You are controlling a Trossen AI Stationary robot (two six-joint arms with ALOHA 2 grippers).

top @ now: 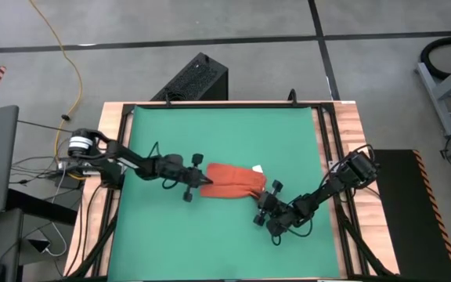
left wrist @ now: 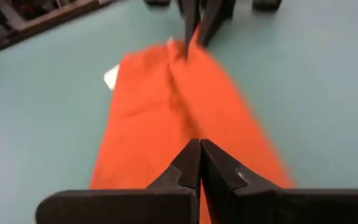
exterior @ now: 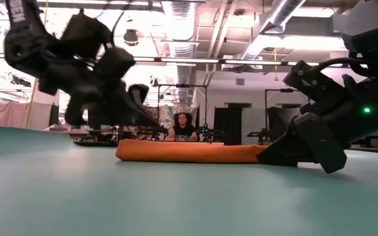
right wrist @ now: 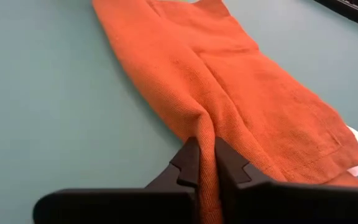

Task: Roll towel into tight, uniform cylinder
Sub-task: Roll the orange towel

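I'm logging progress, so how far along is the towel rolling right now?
Done: the towel lies folded into a long narrow band on the green mat, not a cylinder. In hand: the left gripper is shut but empty above one end and the right gripper pinches a fold at the other. Left: the actual rolling; no tight, uniform coil shows yet.
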